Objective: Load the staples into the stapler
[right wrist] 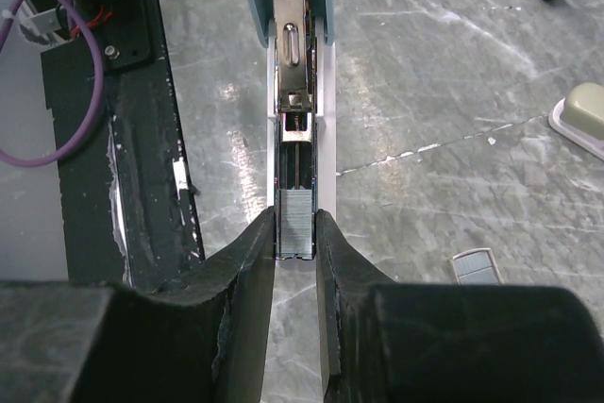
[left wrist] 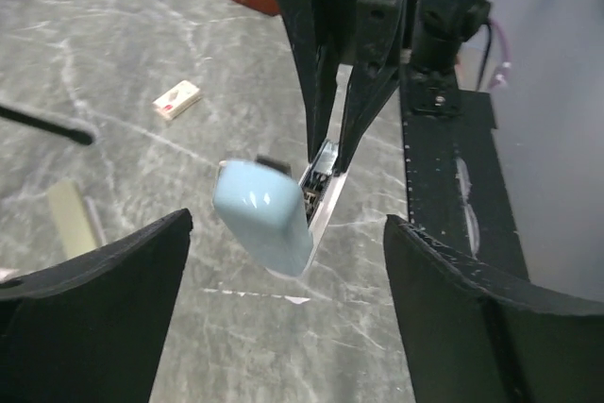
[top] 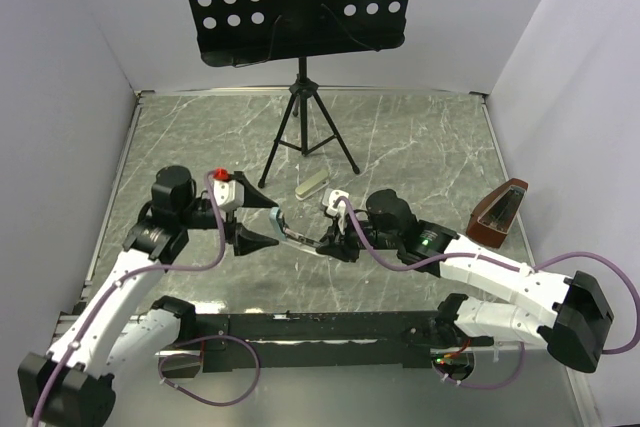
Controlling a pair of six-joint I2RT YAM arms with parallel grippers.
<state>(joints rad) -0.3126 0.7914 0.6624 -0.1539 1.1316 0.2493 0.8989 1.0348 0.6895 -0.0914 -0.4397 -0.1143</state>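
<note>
— Staples: position?
— 1 strip lies in the stapler channel, lid raised. 1 loose strip lies on the table.
— Grippers?
— Right gripper is clamped on the stapler's rail. Left gripper is spread wide, holds nothing and faces the lid.
— Step?
— Judged: strip seated, closing pending. The next move calls for the left to press the lid down squarely while the right steadies.

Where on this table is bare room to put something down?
Free patches: back right between the tripod and the metronome; back left between tripod and side wall. Crowded in the middle: left end effector and right end effector meet at the blue stapler, beige stapler just behind.
</note>
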